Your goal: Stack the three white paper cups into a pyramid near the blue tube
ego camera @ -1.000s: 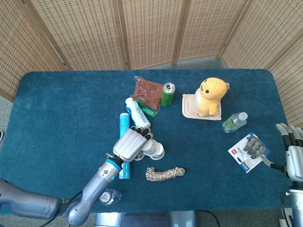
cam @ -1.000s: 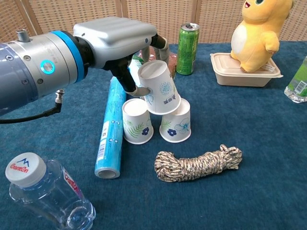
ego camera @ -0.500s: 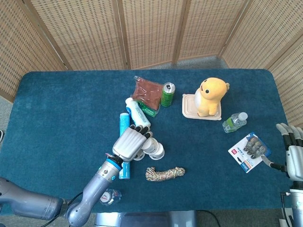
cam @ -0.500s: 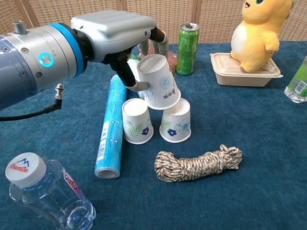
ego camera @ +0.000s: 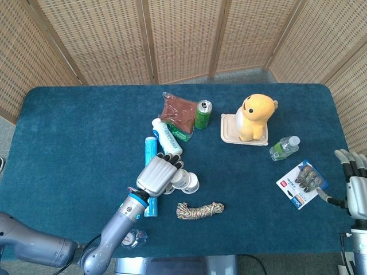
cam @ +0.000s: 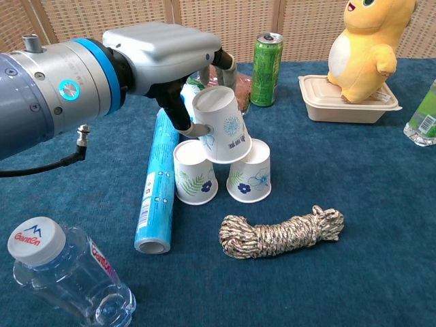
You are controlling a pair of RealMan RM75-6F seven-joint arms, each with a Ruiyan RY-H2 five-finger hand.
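Left hand: grasps tilted top cup.
Under it: two base cups, possibly touching.
Right hand: released.
Blue tube: below left hand.

Head view looks down at a slant; chest view low, close, sharing cups.

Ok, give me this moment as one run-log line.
step: place top cup | left robot hand: holds tilted third paper cup over two base cups beside blue tube | right robot hand: idle, open | pyramid: not yet done
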